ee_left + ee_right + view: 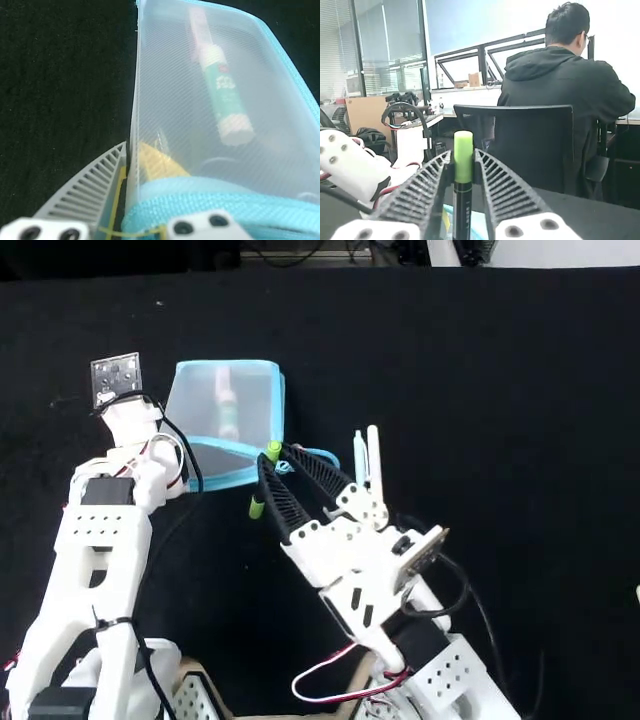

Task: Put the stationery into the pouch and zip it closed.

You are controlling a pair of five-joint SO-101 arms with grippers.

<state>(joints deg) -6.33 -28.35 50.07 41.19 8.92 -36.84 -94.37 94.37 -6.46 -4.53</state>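
Pouch (225, 410): soft, see-through plastic with a fine ribbed weave and pale blue fabric trim. It sat on the far left part of the black table cloth (500, 390), with one side lifted off the surface. Through the wall a round tube (225, 95) was visible inside, white-ended with a teal and white label, lying lengthwise against the wall. The zip tape (200, 200), a woven pale blue band, ran along the raised edge. The left gripper (132, 147) was clamped on that edge at one corner. Its grey ribbed triangular finger (95, 190) lay outside the wall, and its partner showed yellow through the plastic on the inside. The left arm stood at the left side of the table, forearm stretched away from its base and wrist bent toward the pouch. The right gripper (463, 154) was closed around a marker (257, 507) with a black barrel and lime green cap. Its ribbed fingers pinched the marker by the cap, whose top stood slightly proud of the fingertips. In the high view the cap end sat just beside the pouch's blue trimmed corner; contact could not be judged. The right arm rose from the near edge, angled toward the pouch. Two slim pale pens (365, 455) lay side by side on the cloth just beyond the right gripper's body.
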